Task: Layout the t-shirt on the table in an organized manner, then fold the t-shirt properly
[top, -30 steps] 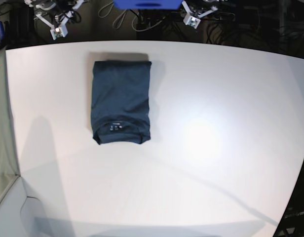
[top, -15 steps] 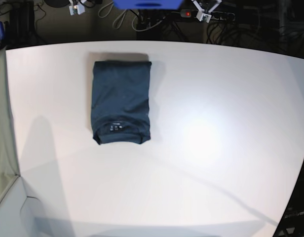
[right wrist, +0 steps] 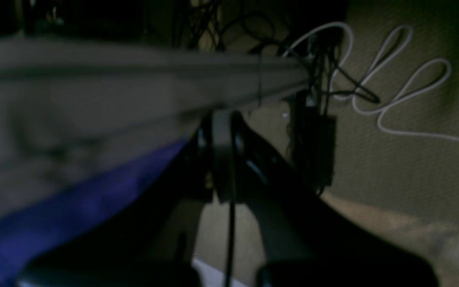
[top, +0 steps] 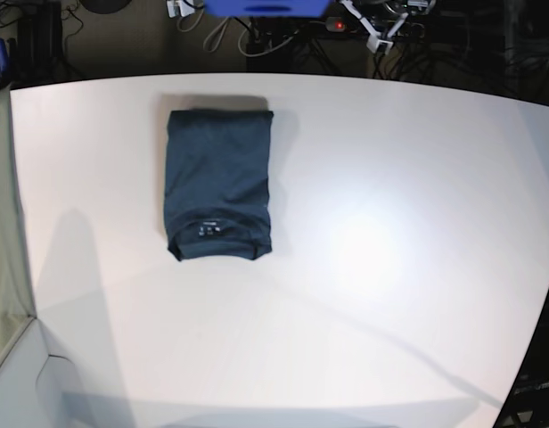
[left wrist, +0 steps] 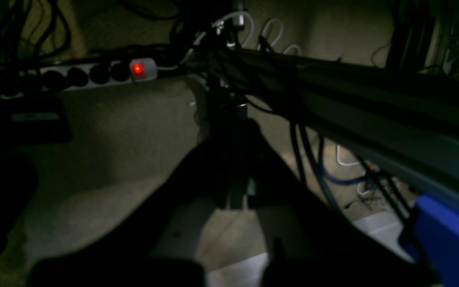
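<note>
Base view: folded navy t-shirt (top: 219, 183), white neck-label marks (top: 211, 230) illegible, collar nearest camera, long axis near-to-far on table (top: 390, 267). Both grippers closed, empty.

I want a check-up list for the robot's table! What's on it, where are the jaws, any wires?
Surface: white table, flat, bare apart from the shirt.
Job's things: navy t-shirt folded into a neat rectangle on the table's far left part, neck label showing at the near end.
Clutter: nothing seen on the table.
Grippers: left gripper and right gripper both off the table, hanging over the floor behind it, jaws shut, holding nothing.
Cables: white cable looped on the floor; dark wires along the frame.
Surroundings: power strip with a red light; blue box behind the table.
</note>
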